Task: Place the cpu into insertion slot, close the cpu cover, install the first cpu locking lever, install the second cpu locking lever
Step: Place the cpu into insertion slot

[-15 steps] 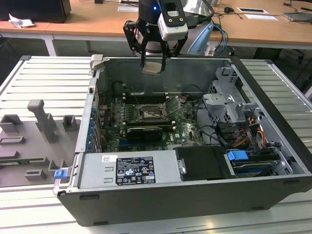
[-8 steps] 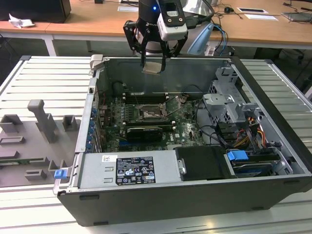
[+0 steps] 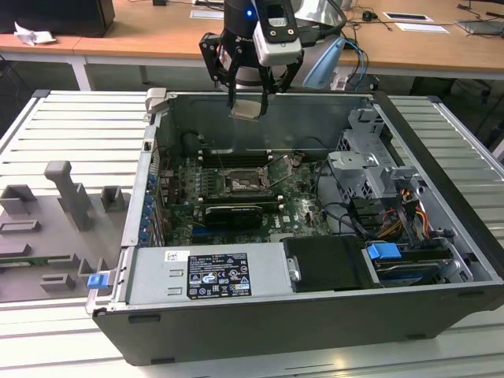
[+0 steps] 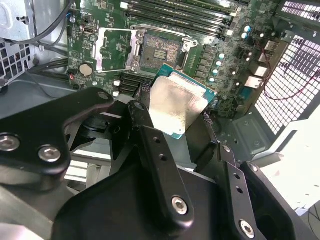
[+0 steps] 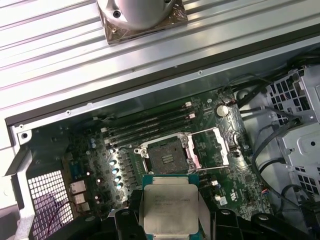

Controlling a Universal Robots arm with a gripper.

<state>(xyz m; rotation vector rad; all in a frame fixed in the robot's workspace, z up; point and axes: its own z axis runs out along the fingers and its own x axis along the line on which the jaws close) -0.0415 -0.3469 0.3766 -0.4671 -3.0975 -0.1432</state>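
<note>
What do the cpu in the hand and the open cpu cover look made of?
The cpu: a dull silver-beige metal top, brushed-looking with a soft sheen, on a thin green board edge, likely laminate. The cpu cover: thin bright silvery sheet metal, probably steel, judging by its sharp glints and cut-out window.

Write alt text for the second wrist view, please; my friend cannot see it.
The tool grips the cpu by its edges over a green motherboard. Beyond it the insertion slot lies bare, with the cpu cover swung open beside it.
</note>
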